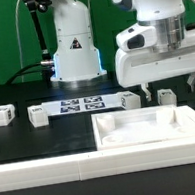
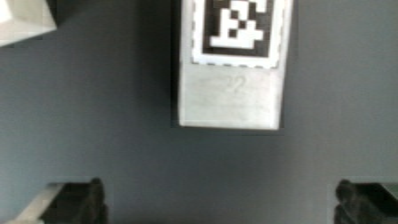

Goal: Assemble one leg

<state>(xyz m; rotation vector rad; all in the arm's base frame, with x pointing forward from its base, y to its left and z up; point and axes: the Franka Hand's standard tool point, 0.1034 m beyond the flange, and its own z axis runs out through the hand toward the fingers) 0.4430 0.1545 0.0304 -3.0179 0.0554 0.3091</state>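
- Our gripper (image 1: 166,83) hangs low over the dark table (image 1: 50,133), at about 3 o'clock in the exterior view. Its jaws stand wide apart and hold nothing. In the wrist view, only bare table lies between the two dark fingertips (image 2: 71,205).
- We judge that the step in hand is the approach for a grasp. No leg is taken yet, so the task seems to be near its beginning.
- The leg (image 1: 166,95) rests on the table at 6 o'clock from the gripper, close under the fingers. We see no contact. The wrist view shows the leg (image 2: 231,80) ahead of the fingers, not between them.
- For the next move, we think the gripper must bring the leg between the fingers, go lower, and close on its two long sides.
- The leg is a white oblong block. Its face is plain, with a black-and-white tag (image 2: 237,25) at one end.
- A second leg (image 1: 129,101) sits at 9 o'clock from the first one, near but apart.
- The large white panel (image 1: 151,128) lies at 6 o'clock.
- The marker board (image 1: 81,104) lies farther away, at 9 o'clock.
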